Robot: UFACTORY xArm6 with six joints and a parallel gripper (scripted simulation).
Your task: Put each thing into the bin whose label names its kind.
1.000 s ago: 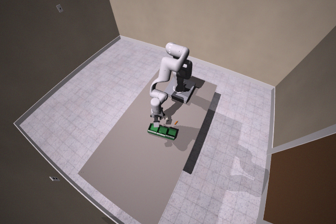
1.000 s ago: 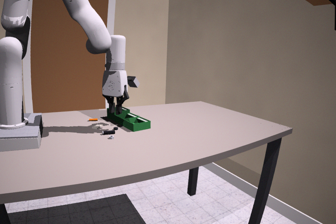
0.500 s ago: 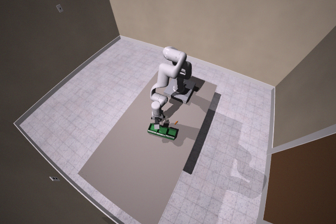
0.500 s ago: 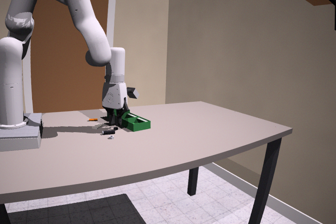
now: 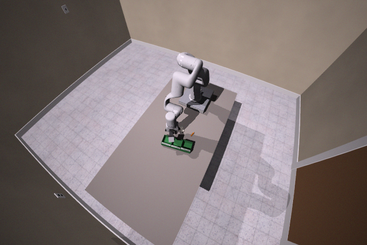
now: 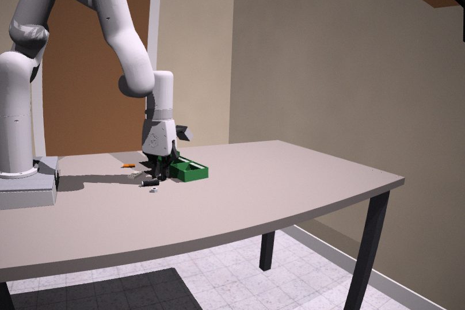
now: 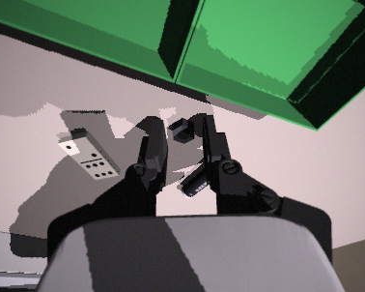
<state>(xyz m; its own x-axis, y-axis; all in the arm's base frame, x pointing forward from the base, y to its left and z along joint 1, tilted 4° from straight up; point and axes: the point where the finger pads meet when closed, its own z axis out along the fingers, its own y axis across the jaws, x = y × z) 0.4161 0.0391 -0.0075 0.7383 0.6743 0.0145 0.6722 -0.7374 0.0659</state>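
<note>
My gripper [image 7: 183,131] is low over the table, just in front of the green row of bins [image 7: 259,53]. Its fingers stand partly open, one on each side of a small dark hex nut [image 7: 182,131] that lies on the table; there is a gap to each finger. A black cylinder [image 7: 195,184] lies under the right finger. A white domino [image 7: 88,157] lies to the left. In the exterior view the gripper [image 6: 161,174] is at the near end of the bins [image 6: 186,169], with the domino [image 6: 134,175], the black cylinder [image 6: 150,183] and a small grey nut [image 6: 153,190] beside it.
A small orange thing [image 6: 128,165] lies on the table toward the arm's base and also shows in the top view [image 5: 192,133]. The bins [image 5: 177,143] stand mid-table. The arm's base plate [image 6: 26,186] is at the left.
</note>
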